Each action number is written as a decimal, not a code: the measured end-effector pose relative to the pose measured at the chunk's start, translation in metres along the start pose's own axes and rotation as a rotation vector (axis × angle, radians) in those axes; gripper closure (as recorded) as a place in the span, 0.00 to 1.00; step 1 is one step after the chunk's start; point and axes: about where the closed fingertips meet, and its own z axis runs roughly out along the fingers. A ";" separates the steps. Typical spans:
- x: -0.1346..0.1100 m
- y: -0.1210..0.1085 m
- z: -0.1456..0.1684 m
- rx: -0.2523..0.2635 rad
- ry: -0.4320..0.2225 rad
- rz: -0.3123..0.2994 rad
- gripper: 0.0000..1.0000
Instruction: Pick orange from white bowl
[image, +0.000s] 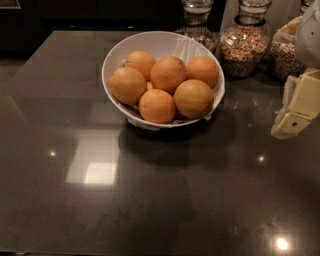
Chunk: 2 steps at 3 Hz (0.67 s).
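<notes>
The white bowl (116, 56) stands on the dark countertop at the upper middle, with a white paper liner and several oranges in it. The duller, yellow-brown orange (193, 98) lies at the front right of the pile, beside a brighter orange (157, 106) at the front. My gripper (296, 111), cream-coloured, hangs at the right edge of the view, to the right of the bowl and apart from it, well above the counter. It holds nothing that I can see.
Glass jars of grain (244, 42) stand behind the bowl at the back right, another (197, 22) right behind the rim. The dark glossy countertop (150, 200) stretches in front, with light reflections.
</notes>
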 end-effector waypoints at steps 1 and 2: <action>-0.006 -0.002 0.005 0.011 -0.011 0.005 0.00; -0.021 -0.004 0.018 0.029 -0.047 0.020 0.00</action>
